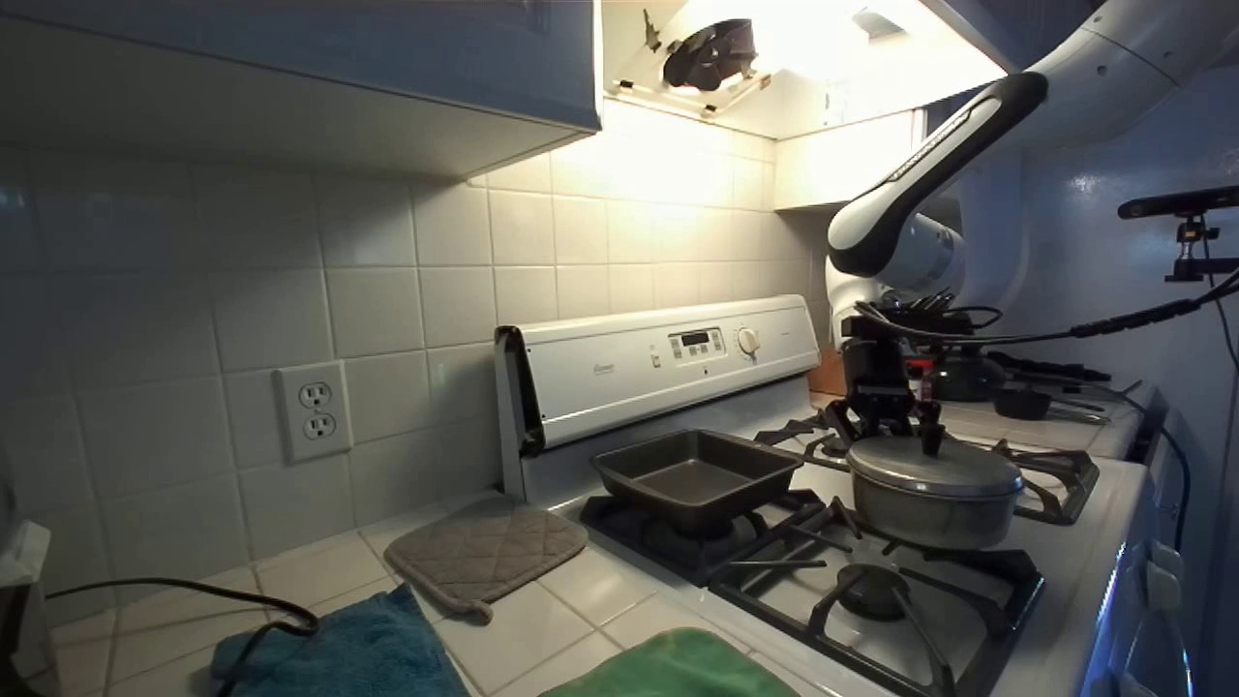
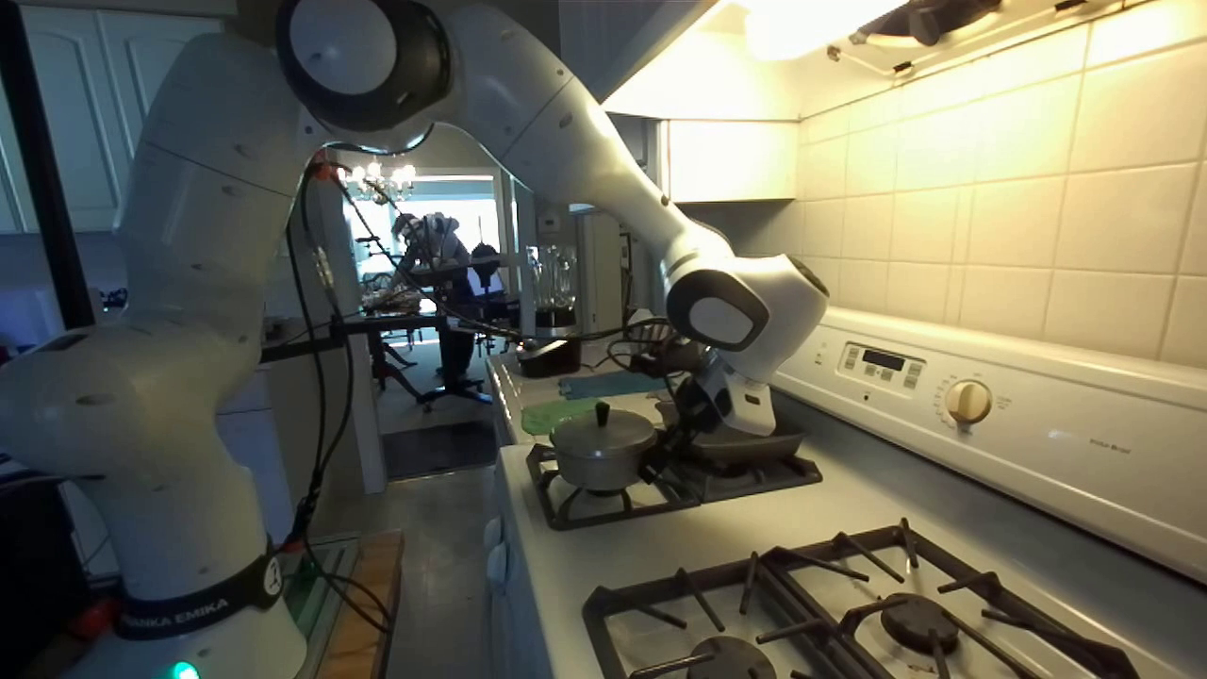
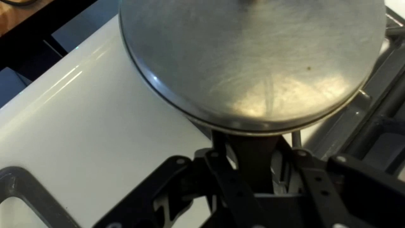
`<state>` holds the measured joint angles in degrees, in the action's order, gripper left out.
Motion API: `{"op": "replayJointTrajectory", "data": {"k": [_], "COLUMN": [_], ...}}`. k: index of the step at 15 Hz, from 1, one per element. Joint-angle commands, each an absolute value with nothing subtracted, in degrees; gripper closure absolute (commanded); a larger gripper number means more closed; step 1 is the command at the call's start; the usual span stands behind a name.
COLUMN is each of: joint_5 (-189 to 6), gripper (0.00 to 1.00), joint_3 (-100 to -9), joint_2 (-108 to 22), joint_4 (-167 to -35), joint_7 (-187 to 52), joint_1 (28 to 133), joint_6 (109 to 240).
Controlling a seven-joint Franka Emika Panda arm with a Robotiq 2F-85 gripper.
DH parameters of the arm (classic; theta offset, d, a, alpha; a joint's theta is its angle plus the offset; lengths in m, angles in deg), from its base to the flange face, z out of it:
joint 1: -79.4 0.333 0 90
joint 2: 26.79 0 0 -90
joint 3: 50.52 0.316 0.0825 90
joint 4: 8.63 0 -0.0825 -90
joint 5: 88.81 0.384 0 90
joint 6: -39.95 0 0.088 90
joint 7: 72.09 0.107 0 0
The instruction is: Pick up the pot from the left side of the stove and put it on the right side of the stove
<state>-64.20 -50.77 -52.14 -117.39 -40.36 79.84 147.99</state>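
Note:
The silver-grey pot (image 1: 934, 508) has its lid on, with a dark knob on top. It appears upright and slightly raised over the left front burner grate of the white stove (image 1: 668, 363); the burner cap shows below it. The pot also shows in an exterior view (image 2: 599, 457), and its lid (image 3: 253, 69) fills the top of the wrist view. My gripper (image 3: 251, 142) is shut on the pot's dark side handle, just below the lid rim. In an exterior view the gripper (image 1: 876, 416) stands behind the pot, its fingertips hidden. It also shows beside the pot (image 2: 665, 453).
A dark square baking pan (image 1: 697, 474) sits on the left rear burner, close to the pot and arm. The right-side grates (image 2: 849, 604) show bare burners. A potholder (image 1: 489, 552) and blue (image 1: 348, 649) and green (image 1: 673, 668) cloths lie on the left counter. A hood overhangs the stove.

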Motion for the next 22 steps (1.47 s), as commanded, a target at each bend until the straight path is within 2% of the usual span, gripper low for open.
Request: {"op": "replayJointTrajectory", "data": {"k": [1,22], "joint_5": [-62.7,-64.3], "gripper": [0.88,0.88], "joint_3": [-51.7,-57.9], "joint_2": [-49.7,-47.4], "joint_4": [-119.1,-120.1], "joint_7": [-42.5,-45.9], "joint_1": [78.5,73.7], "joint_6": [144.7,141.1]}}
